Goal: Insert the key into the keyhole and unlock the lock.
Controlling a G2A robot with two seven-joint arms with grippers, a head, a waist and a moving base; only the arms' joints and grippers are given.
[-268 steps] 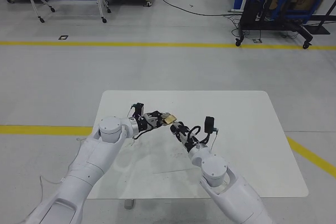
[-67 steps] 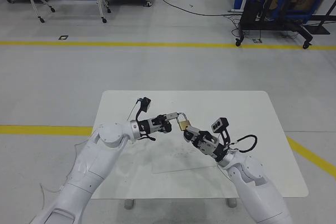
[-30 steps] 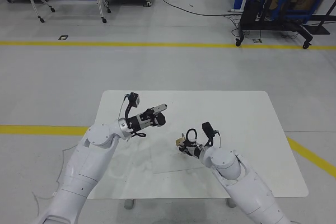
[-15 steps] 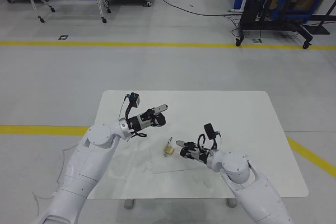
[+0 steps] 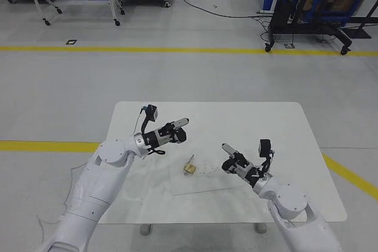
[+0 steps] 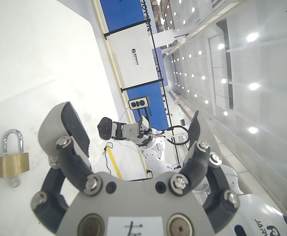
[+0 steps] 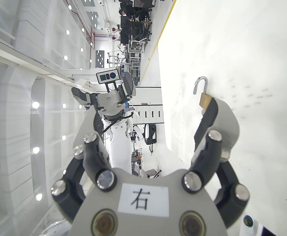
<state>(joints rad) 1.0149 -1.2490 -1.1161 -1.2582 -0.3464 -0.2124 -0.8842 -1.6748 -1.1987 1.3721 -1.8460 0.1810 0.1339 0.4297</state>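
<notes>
A small brass padlock (image 5: 189, 168) lies on the white table (image 5: 271, 126) between my two arms. In the left wrist view the padlock (image 6: 13, 160) has a silver key head (image 6: 14, 182) sticking out of its base. In the right wrist view the padlock (image 7: 205, 100) has its shackle (image 7: 200, 84) swung loose with one end free. My left gripper (image 5: 183, 127) hangs open above the table, up and left of the lock, holding nothing. My right gripper (image 5: 226, 157) is open to the right of the lock, clear of it. Both wrist views show my left gripper (image 6: 132, 119) and right gripper (image 7: 153, 114) with wide empty jaws.
The tabletop around the lock is bare white with faint smudges. Its front edge runs close below the right arm. A yellow floor line (image 5: 38, 145) passes on both sides of the table, and carts (image 5: 309, 25) stand far behind.
Earlier my right gripper held the padlock above the table. It set the lock down, opened, and has drawn back to the right. The left arm has risen and shifted a little sideways.
</notes>
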